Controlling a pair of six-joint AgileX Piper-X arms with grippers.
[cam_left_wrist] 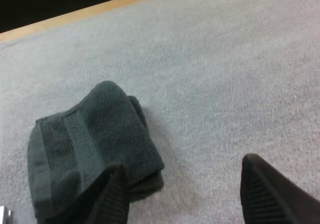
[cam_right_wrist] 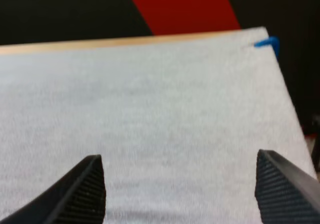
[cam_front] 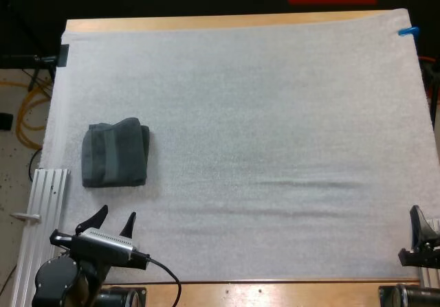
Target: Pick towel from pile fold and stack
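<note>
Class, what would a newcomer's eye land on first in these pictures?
The folded dark grey-green towel lies on the left side of the white mat. The left gripper is open just short of it, and the right gripper is open over bare mat at the right edge.

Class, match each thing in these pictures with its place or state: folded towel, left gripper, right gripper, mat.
1. folded dark grey-green towel
2. black two-fingered left gripper
3. black two-fingered right gripper
4. white mat

A. open, over bare mat
B. covers the wooden table
C. lying on the mat's left side
D. open, just short of the towel

Pairs: 1-C; 2-D; 3-A; 4-B
</note>
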